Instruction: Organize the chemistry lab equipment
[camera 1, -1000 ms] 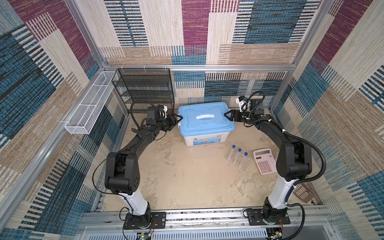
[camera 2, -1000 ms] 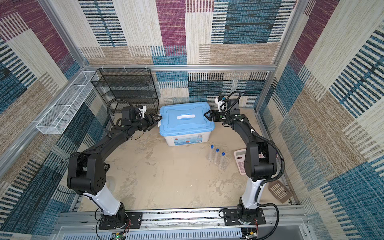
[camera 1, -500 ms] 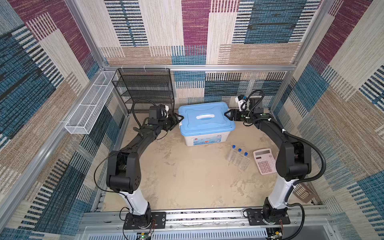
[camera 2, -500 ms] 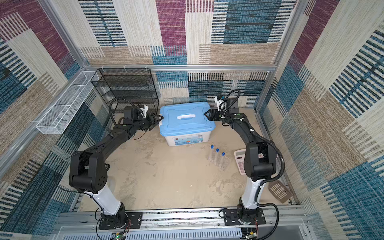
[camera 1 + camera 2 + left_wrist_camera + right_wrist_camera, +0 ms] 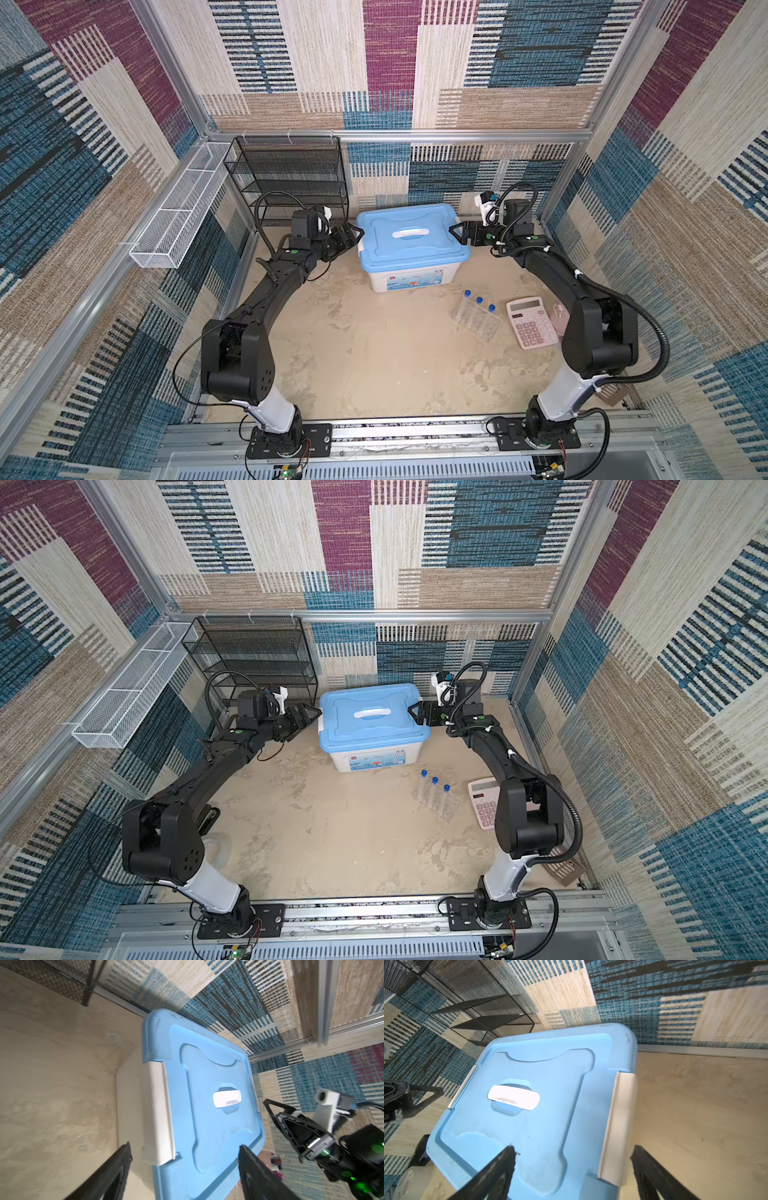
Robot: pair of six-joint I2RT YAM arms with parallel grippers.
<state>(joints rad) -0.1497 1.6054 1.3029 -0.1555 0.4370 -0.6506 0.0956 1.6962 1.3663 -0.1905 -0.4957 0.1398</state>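
left hand (image 5: 356,237) and right hand (image 5: 457,233) both spread wide and empty, flanking the blue-lidded box (image 5: 409,239) at its white latches (image 5: 159,1111). three test tubes (image 5: 478,312) rest in the clear rack (image 5: 489,332) on the surface (image 5: 374,357), beside the calculator (image 5: 532,324). likely light, slick, brittle: take mid-barrel, gently.

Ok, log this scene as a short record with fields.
storage box: centre back, blue lid on
left gripper: open, at the box's left latch
right gripper: open, at the right latch
test tubes: three, blue-capped, in clear plastic rack
pink calculator: right of the rack
black mesh shelf: back left
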